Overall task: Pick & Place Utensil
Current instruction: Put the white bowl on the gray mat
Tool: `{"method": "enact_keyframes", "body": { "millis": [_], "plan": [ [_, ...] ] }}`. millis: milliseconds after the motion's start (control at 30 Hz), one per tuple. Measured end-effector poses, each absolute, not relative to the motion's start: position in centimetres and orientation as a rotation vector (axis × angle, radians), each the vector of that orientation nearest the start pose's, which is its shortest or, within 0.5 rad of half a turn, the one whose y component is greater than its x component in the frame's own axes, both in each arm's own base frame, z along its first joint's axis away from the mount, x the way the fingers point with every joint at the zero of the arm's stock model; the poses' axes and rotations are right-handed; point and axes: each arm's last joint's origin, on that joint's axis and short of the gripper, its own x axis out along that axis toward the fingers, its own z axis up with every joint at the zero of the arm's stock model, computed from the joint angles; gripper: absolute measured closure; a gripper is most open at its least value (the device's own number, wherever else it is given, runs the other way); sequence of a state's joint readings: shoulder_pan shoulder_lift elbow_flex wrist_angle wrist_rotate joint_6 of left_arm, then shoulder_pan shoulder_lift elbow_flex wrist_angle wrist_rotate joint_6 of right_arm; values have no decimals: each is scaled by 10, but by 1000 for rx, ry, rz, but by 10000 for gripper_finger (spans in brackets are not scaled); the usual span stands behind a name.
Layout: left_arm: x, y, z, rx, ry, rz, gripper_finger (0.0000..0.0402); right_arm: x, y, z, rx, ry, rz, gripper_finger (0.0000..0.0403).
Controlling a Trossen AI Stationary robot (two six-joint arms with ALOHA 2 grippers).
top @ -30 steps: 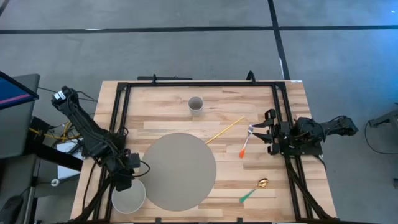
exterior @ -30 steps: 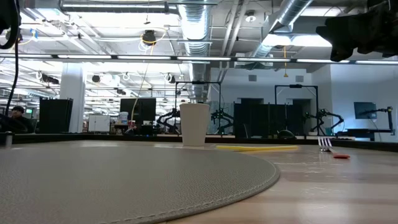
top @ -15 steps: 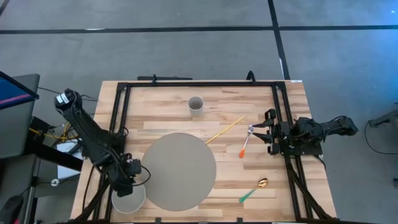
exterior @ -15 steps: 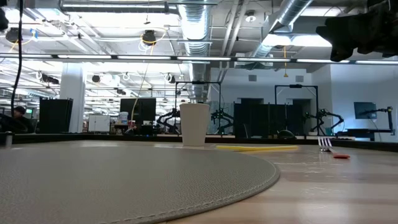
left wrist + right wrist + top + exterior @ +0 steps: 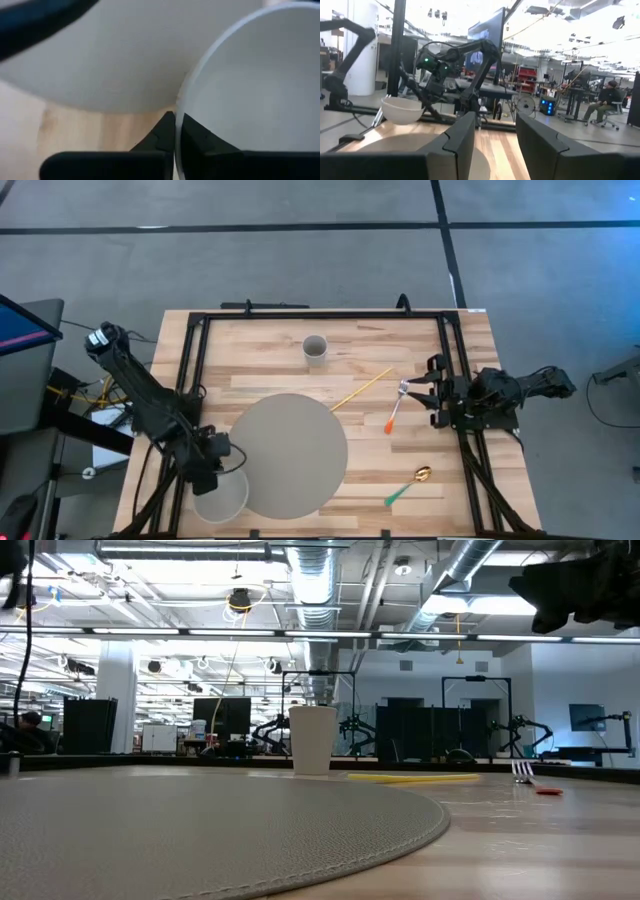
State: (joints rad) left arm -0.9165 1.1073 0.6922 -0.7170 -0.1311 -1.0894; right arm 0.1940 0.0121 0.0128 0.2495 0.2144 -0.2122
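My left gripper (image 5: 212, 463) is at the table's near left corner, shut on a white bowl (image 5: 221, 493) whose edge overlaps the round grey mat (image 5: 285, 455). The bowl also shows far off in the right wrist view (image 5: 401, 110). My right gripper (image 5: 418, 393) is open and empty at the table's right side, next to the head of an orange-handled fork (image 5: 393, 412). A green-handled spoon (image 5: 408, 487) lies at the near right. A yellow stick (image 5: 360, 390) lies right of the mat's far edge. My left gripper pinches the bowl's rim (image 5: 176, 131) at its far-left side, one finger (image 5: 159, 141) outside the wall and one (image 5: 202, 144) inside the bowl. The fingers come from above, slanting down. The bowl rests upright on the table.
A white paper cup (image 5: 315, 348) stands at the far middle of the table. A black frame rail (image 5: 320, 314) runs around the wooden table top. Bare wood lies between the mat and the fork.
My left gripper has shut on the white bowl and nudged it a little toward the table's right edge, so that the bowl's edge now overlaps the grey mat.
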Motion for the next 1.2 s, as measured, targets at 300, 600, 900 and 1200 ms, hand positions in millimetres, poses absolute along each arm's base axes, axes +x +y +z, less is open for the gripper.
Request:
{"method": "enact_keyframes", "body": {
  "millis": [300, 600, 900, 1200],
  "plan": [
    [166, -95, 231, -251, 1008, 13, 389, 91, 12, 199, -175, -328, -61, 267],
    [232, -46, 209, -363, 966, -23, 390, 91, 12, 199, -175, -327, -62, 266],
    [253, -61, 171, -365, 1073, -87, 390, 91, 11, 199, -211, -323, -70, 263],
    [252, -79, 173, -356, 1046, -149, 392, 90, 11, 200, -188, -342, -70, 265]
  ]
}}
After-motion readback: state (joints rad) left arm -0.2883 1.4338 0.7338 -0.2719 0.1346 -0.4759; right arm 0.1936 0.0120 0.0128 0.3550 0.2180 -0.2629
